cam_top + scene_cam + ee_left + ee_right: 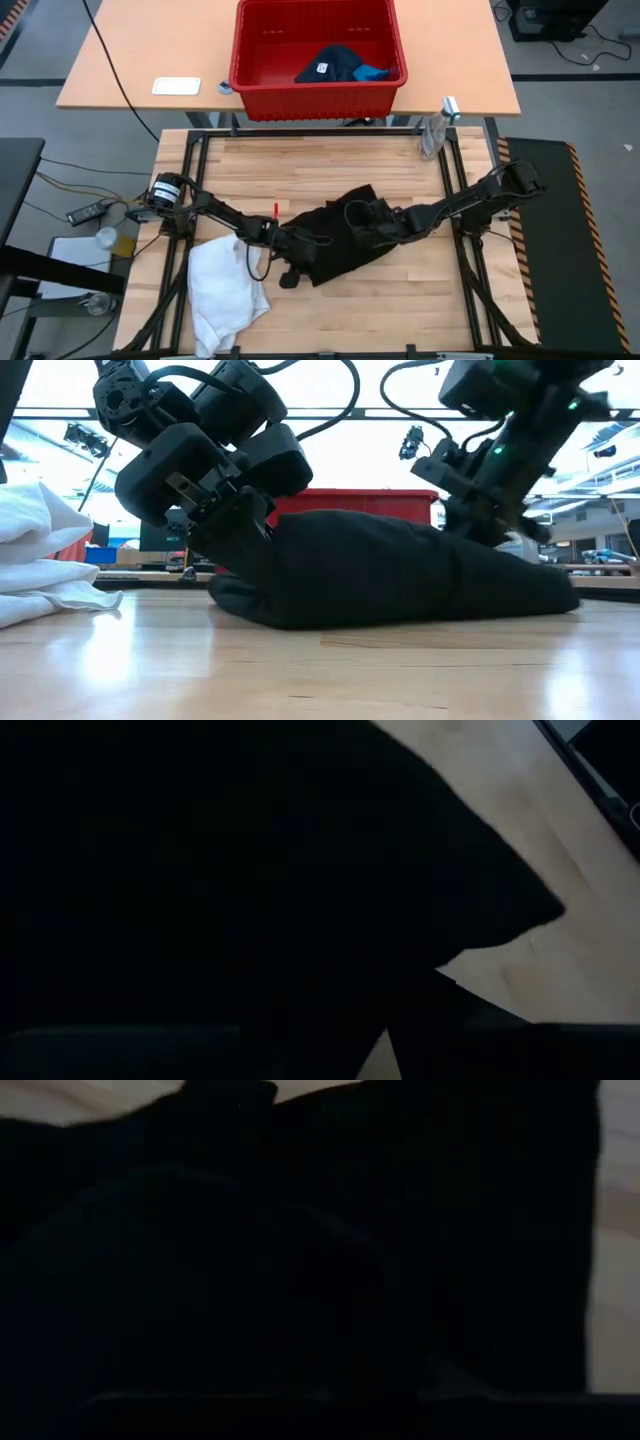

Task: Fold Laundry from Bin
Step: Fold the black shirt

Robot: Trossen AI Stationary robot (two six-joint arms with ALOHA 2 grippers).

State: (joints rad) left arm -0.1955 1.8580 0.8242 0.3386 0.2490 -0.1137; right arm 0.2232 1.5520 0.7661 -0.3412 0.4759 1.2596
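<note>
Pressing both pincers into black garment [345, 235] (roughly folded).

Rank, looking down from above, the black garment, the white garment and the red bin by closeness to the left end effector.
1. Black garment: under the left end effector, mid-table.
2. White garment: beside it, at the near-left.
3. Red bin: on the far table.

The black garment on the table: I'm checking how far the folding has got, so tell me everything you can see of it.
The black garment is soft, matte cloth, lying fairly smooth, folded into a rough rectangle on the wooden table, not yet neatly folded. It runs diagonally, one corner pointing toward the red bin. The left gripper presses into its near-left end and the right gripper sits on its middle. The white garment lies beside it, apparently apart.
</note>
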